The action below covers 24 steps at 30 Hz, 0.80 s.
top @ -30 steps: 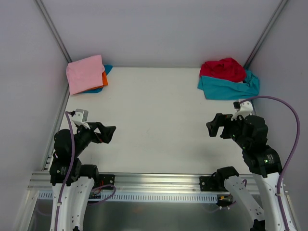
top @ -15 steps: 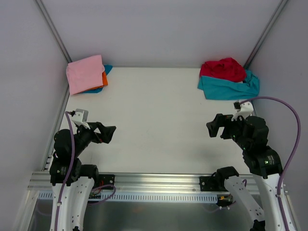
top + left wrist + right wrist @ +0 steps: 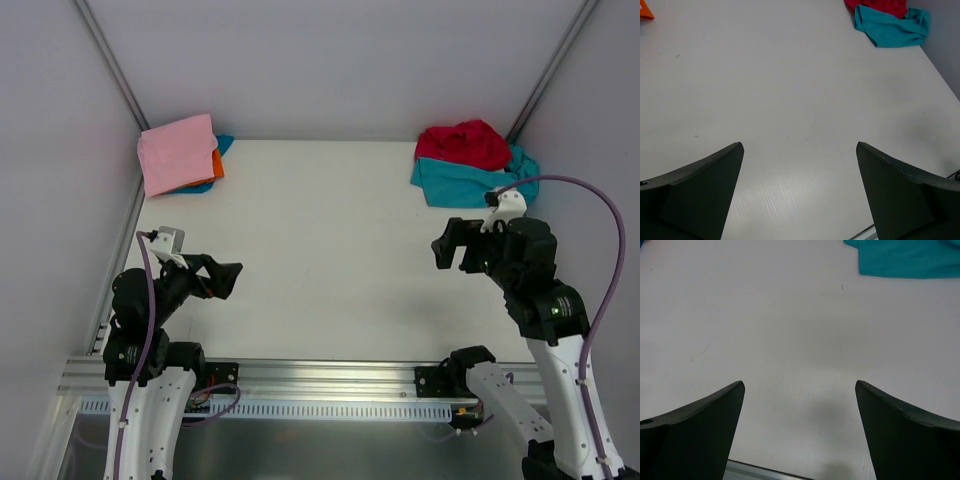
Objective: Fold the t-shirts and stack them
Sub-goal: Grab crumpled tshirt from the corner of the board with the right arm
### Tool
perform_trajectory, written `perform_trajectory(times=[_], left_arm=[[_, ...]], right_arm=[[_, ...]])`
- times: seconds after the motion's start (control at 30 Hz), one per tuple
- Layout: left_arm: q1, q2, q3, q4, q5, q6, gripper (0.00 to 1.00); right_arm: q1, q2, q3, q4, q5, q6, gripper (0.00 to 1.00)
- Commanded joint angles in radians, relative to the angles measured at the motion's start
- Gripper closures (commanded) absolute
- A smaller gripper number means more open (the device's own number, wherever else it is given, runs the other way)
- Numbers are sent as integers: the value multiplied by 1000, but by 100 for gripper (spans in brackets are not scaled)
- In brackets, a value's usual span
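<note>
Top external shows my left tool [image 3: 232, 278] and right tool [image 3: 445, 252] spread wide, empty. Beyond the right tool, a crumpled teal shirt [image 3: 470, 186] lies touching a red shirt [image 3: 462, 144].

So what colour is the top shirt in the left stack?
Pink shirt, best seen in the top external view.

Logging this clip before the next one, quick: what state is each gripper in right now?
Left gripper: open, holding nothing.
Right gripper: open, holding nothing.
</note>
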Motion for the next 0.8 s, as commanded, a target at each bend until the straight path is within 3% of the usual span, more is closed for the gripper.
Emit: perform_trajectory(times=[0.0, 0.4, 0.77], left_arm=[[-2, 2, -6, 29, 31, 11, 1], [-3, -18, -8, 29, 30, 9, 1], [-2, -40, -11, 32, 39, 6, 1]], right_arm=[[7, 83, 100, 4, 78, -26, 0], [-20, 513, 432, 41, 408, 9, 1], [-218, 963, 688, 85, 441, 75, 0]])
